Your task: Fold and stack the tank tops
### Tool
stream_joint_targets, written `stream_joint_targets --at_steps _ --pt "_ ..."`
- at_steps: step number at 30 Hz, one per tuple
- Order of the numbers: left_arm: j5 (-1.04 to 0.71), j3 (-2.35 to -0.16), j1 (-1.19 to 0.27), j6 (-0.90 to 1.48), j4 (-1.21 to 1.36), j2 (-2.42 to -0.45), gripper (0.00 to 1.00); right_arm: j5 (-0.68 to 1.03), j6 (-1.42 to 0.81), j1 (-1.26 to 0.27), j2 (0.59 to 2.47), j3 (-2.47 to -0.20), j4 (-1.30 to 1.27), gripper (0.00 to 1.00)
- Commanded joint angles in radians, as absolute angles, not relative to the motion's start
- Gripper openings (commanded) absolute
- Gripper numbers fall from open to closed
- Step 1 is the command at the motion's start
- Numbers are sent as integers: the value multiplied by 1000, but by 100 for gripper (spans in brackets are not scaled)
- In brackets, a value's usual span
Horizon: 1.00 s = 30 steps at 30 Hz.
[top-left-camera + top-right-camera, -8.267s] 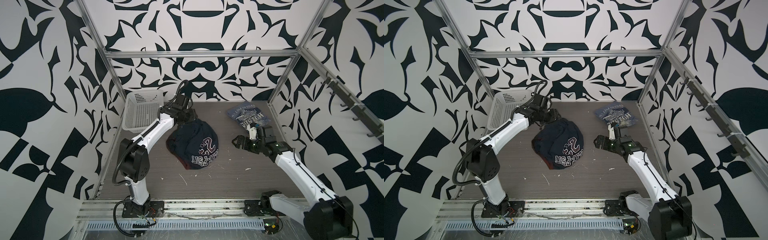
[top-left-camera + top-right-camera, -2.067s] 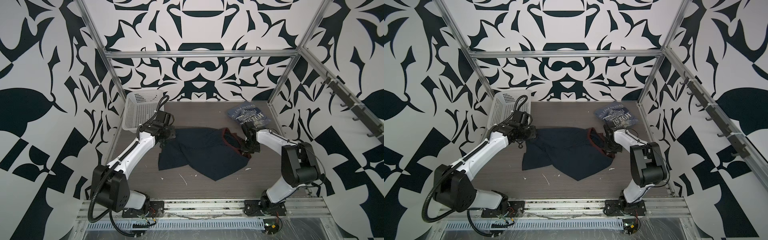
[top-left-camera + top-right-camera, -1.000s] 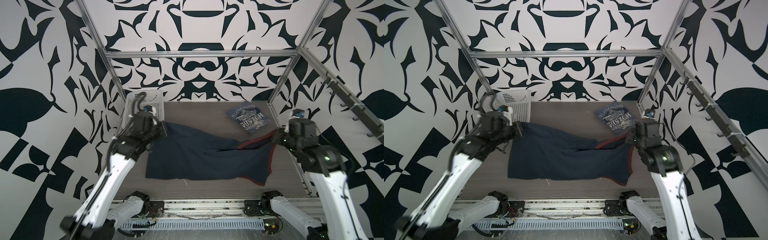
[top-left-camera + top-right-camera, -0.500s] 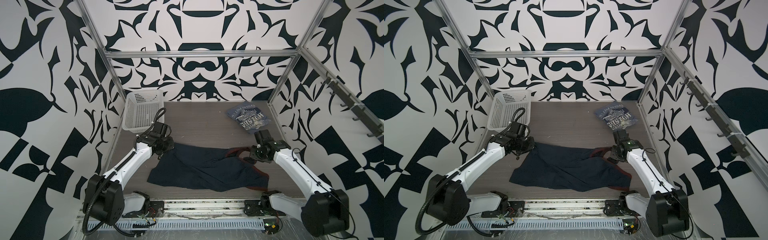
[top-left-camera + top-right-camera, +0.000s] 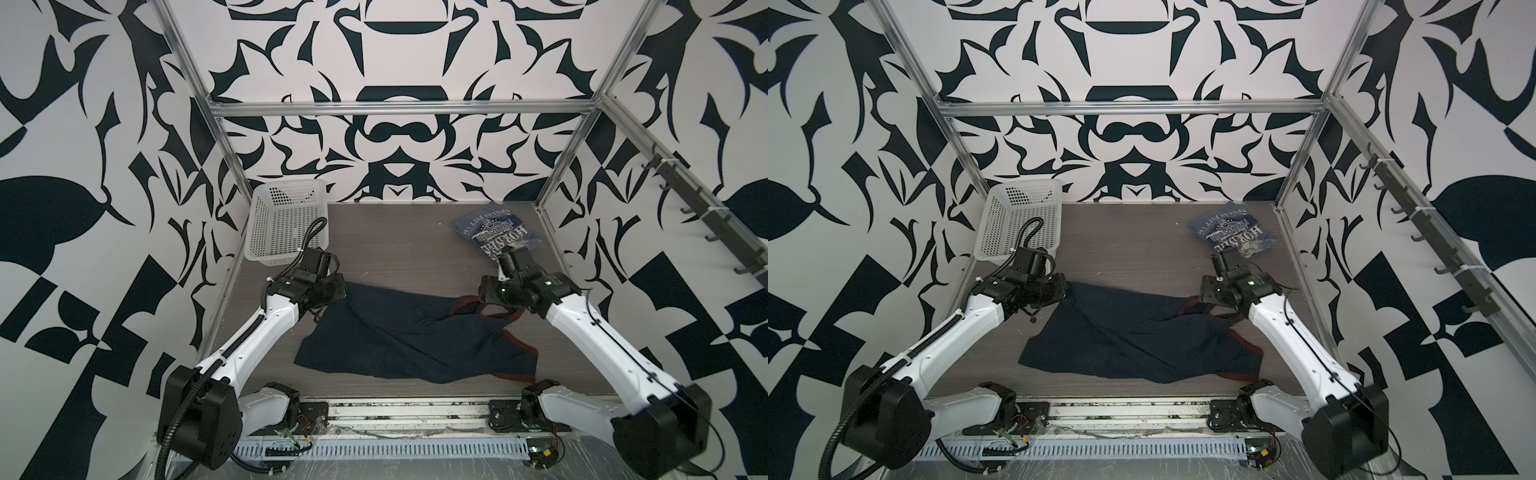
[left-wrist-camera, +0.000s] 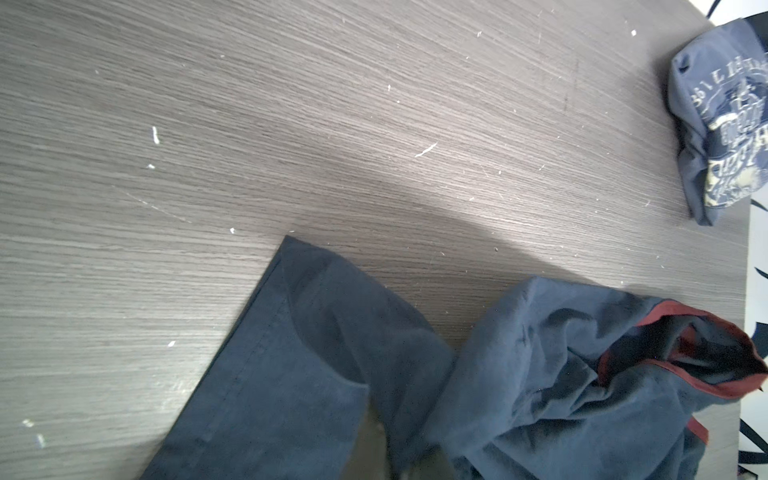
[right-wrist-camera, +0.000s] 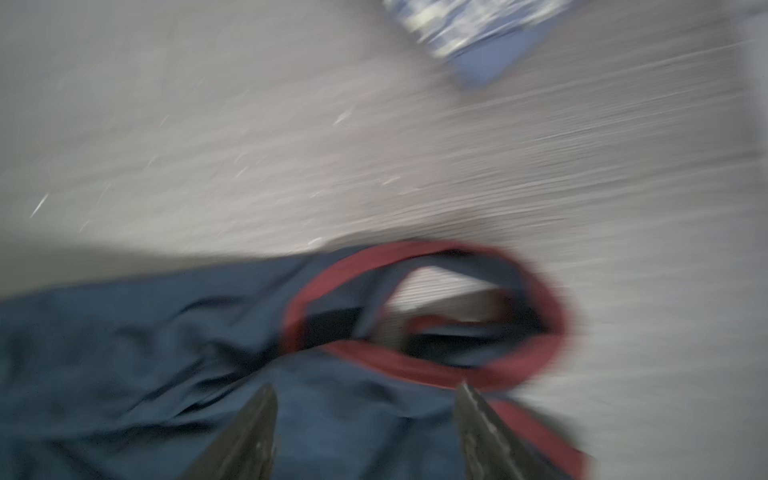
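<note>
The navy tank top [image 5: 415, 336] [image 5: 1142, 336] lies spread and wrinkled on the table, its red-trimmed straps toward the right. My left gripper [image 5: 338, 293] [image 5: 1064, 291] is shut on its far left corner; in the left wrist view the cloth [image 6: 291, 374] bunches around that gripper [image 6: 399, 455]. My right gripper [image 5: 484, 291] [image 5: 1204, 291] [image 7: 363, 390] stands open just above the strap end [image 7: 415, 365], in a blurred view. The slate-blue tank top [image 5: 494, 232] [image 5: 1235, 232] [image 6: 723, 137] lies folded at the back right.
A white perforated basket [image 5: 286, 224] [image 5: 1021, 220] stands at the back left, just behind my left wrist. Metal frame posts and patterned walls close in the table on three sides. Bare wood [image 5: 395, 249] shows between basket and slate-blue top.
Both arms came down from holding the navy top stretched in the air and laid it on the table. The right gripper has opened and let go of the strap end.
</note>
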State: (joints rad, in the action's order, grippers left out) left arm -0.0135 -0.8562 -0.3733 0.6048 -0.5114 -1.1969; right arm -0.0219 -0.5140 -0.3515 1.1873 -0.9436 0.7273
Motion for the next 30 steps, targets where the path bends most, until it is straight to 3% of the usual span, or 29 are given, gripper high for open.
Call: stream_joint_targets --at_steps 1,12,24,30 --pt "3 -842 -370 609 -477 -1159 2 120 -605 -366 1275 -887 569 69" --pt "-25 -824 -369 618 -463 -1159 2 144 -689 -363 1475 -827 340 56" --pt "-21 -828 -369 615 -462 -1168 2 85 -695 -364 1526 -823 353 67" --pt "-20 -835 -370 614 -464 -1170 2 157 -694 -364 1578 -831 282 55"
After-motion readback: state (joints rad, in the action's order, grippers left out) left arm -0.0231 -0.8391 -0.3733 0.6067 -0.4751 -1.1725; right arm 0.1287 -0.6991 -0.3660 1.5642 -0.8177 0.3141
